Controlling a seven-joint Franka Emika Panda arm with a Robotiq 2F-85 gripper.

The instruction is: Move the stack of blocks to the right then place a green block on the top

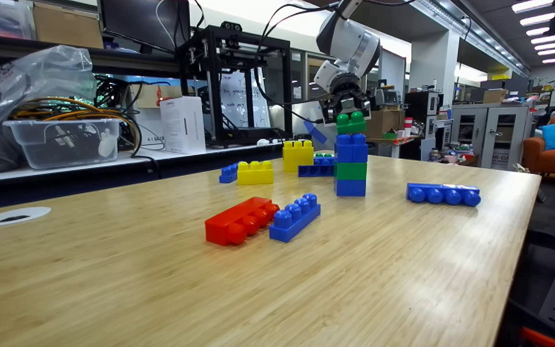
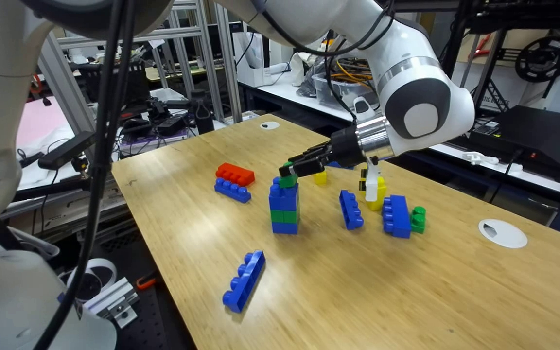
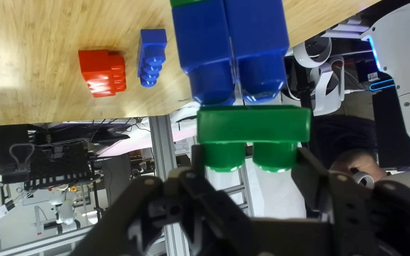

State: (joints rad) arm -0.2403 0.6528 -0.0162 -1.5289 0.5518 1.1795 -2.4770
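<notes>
My jaws are drawn in on a small green plastic block with two round studs [image 3: 253, 124], one at either end of it, the studs turned back toward me. I hold it over the upright stack of blue and green plastic blocks [image 1: 350, 168], and in an exterior view it leans a little; whether it touches the topmost studs I cannot tell. The stack stands on the pale wooden worktop [image 1: 258, 299], blue at the bottom, green in the middle, blue on top. In that exterior view, a long blue plastic block [image 1: 443, 191] lies on its side to the right of the stack, its studs facing near. Nearer and to the left lies a red plastic block [image 1: 234, 218], also on its side, and just beside it a slim blue plastic block [image 1: 295, 226] with its four studs up. Far left stand a low yellow plastic block [image 1: 255, 176] and, farther off, a taller yellow plastic block [image 1: 298, 158]. Between the taller one and the stack, a hollow blue plastic block [image 1: 316, 170] turns its underside near.
</notes>
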